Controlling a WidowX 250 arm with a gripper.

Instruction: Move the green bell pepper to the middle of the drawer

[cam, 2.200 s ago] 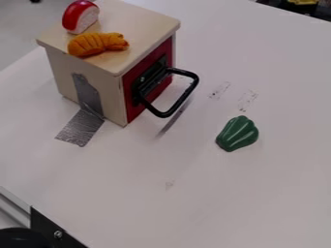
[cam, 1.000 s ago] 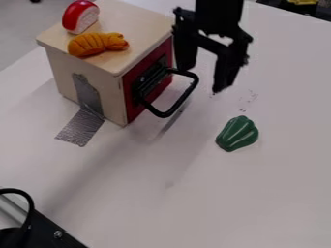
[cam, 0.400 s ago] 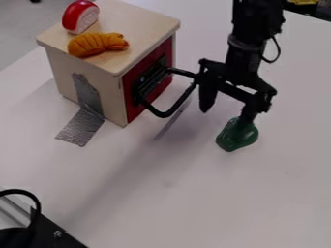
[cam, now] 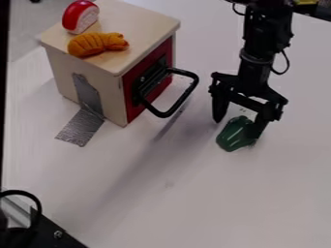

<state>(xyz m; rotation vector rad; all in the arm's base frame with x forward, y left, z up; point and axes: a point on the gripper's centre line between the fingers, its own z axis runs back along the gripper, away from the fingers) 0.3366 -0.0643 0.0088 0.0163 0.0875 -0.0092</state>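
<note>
The black gripper hangs low at the right of the view, open, with one finger up and left of the green bell pepper and the other by its right side. The pepper lies on the white table. To the left stands a small wooden cabinet whose red-fronted drawer with a black loop handle faces right and looks closed. The drawer's inside is hidden.
On the cabinet top lie an orange striped toy and a red-and-white toy piece. Grey tape fixes the cabinet to the table. Black equipment stands at the lower left.
The arm came in from the top edge and moved down and right to the pepper. Its left finger has shifted away from beside the drawer handle. The pepper has not visibly moved.
</note>
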